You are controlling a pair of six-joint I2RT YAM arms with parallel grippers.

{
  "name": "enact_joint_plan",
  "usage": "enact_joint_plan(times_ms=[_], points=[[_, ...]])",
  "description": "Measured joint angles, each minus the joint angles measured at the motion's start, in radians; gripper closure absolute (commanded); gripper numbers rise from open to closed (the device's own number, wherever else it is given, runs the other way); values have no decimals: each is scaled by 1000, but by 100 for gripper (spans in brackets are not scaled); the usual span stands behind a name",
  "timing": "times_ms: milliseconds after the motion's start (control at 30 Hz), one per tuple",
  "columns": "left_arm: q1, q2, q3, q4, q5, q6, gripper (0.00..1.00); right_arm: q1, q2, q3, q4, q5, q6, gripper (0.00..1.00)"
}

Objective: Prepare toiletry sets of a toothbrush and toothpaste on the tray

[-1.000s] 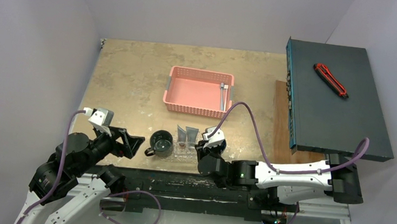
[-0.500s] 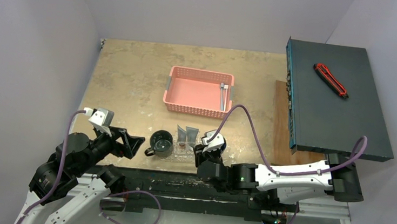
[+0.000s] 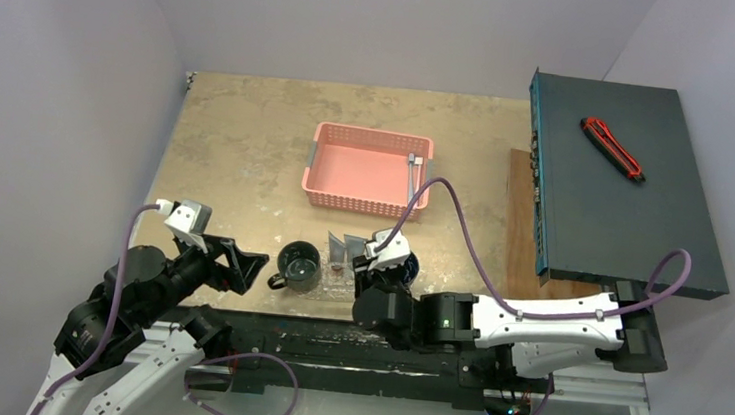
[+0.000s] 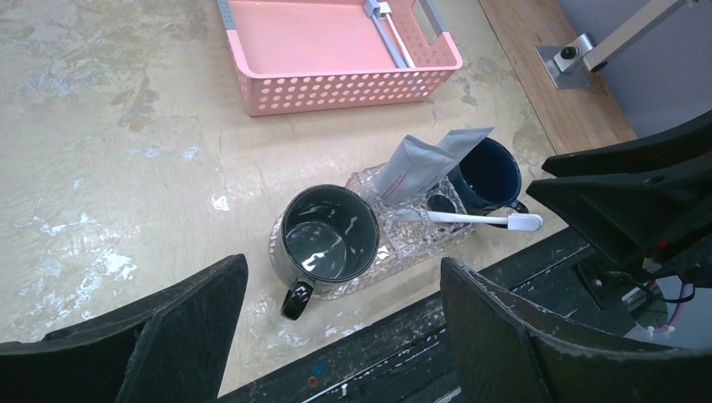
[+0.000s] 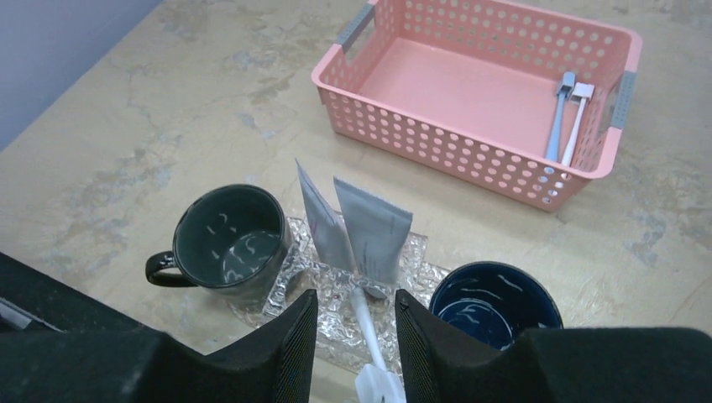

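The see-through embossed tray [image 5: 336, 306] lies near the table's front edge; it also shows in the top view [image 3: 337, 283] and the left wrist view [image 4: 420, 239]. Two silver-grey tubes [image 5: 361, 227] stand on it, leaning together. A white toothbrush [image 5: 363, 319] lies on it, with its head past the near edge. A dark mug [image 5: 227, 239] sits at its left end and a blue mug [image 5: 491, 302] at its right. My right gripper [image 5: 355, 340] hangs well above the brush, jaws narrowly apart on either side of it. My left gripper [image 4: 344, 281] is open, left of the tray. The pink basket [image 3: 367, 170] holds two more brushes [image 5: 567, 113].
A dark box [image 3: 626, 190] with a red utility knife [image 3: 612, 149] stands at the right over a wooden board [image 3: 519, 231]. The black mounting rail [image 3: 332, 337] runs along the near edge, just in front of the tray.
My right gripper has moved a little upward over the tray. The left arm has not moved.
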Motion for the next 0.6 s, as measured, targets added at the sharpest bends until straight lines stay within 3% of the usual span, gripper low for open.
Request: enact_joint_plan(times_ms=[200, 467, 600], points=[[0, 0, -10, 0, 0, 0, 16, -55, 39, 101, -60, 2, -45, 58], [0, 0, -12, 0, 0, 0, 14, -285, 63, 216, -76, -120, -155, 54], [0, 2, -12, 0, 0, 0, 8, -394, 137, 326, -93, -193, -200, 53]])
